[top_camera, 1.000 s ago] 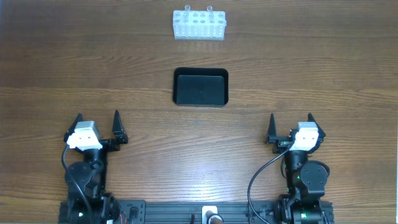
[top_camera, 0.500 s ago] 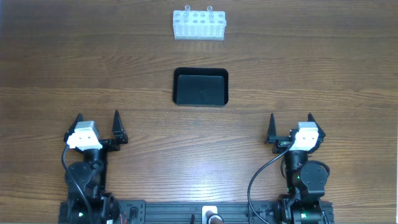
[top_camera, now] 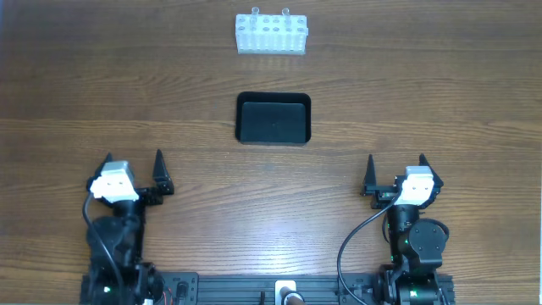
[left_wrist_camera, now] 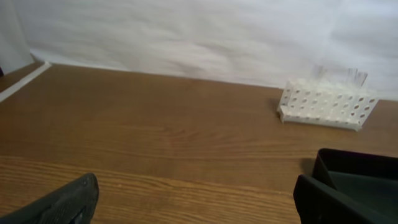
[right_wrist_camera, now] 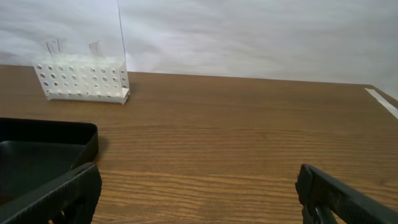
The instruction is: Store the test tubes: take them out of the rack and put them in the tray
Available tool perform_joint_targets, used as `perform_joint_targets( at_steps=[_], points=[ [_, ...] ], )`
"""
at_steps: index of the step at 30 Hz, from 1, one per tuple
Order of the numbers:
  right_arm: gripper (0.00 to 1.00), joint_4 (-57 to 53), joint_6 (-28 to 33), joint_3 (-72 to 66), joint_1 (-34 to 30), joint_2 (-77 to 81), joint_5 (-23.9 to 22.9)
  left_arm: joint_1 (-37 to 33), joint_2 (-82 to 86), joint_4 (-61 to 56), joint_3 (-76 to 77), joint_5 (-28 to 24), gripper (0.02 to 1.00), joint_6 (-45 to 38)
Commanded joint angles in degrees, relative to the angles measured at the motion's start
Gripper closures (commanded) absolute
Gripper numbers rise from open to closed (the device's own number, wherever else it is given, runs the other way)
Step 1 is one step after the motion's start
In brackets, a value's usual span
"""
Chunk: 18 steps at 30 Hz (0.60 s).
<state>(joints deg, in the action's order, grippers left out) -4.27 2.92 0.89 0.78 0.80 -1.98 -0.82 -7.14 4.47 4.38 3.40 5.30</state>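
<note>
Both arms are folded low along the bottom edge of the top view. The left hand [top_camera: 133, 161], lower left, and the right hand [top_camera: 395, 161], lower right, point up the frame, fingers spread wide apart.

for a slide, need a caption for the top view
Left end effector and right end effector open; empty black tray centre; white rack of test tubes beyond.

A brown, wood-grained tabletop [top_camera: 440, 93] carries everything, its grain running from side to side. Behind the tabletop's far edge stands a plain white backdrop [left_wrist_camera: 186, 31]. A pale strip [right_wrist_camera: 382, 101] lies along the tabletop's side edge.
</note>
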Motion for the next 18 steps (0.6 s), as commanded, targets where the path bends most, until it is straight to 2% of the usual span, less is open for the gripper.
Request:
perform_joint_targets(
  at_steps=[1,5,8,11,14,18],
  points=[
    [0.009,0.04,-0.52,-0.59,-0.42,-0.52,0.66,0.98,-11.02,0.02,11.74,-1.51,0.020,-1.01],
    [0.009,0.02,-0.52,-0.59,-0.42,-0.52,0.66,2.49,-23.54,3.17,24.13,-2.60,0.020,-0.33],
    [0.009,0.02,-0.52,-0.59,-0.42,-0.52,0.66,4.11,-36.94,12.15,38.42,-4.83,0.020,-0.35],
    [0.007,0.02,-0.52,-0.59,-0.42,-0.52,0.66,5.29,-47.34,20.85,50.80,-9.27,0.023,-0.35],
    [0.009,0.02,-0.52,-0.59,-0.42,-0.52,0.66,6.91,-56.22,24.79,61.05,-15.78,0.020,-0.35],
    [0.007,0.02,-0.52,-0.59,-0.42,-0.52,0.66,9.70,-66.73,25.42,71.21,-19.04,0.020,-0.35]
  ],
)
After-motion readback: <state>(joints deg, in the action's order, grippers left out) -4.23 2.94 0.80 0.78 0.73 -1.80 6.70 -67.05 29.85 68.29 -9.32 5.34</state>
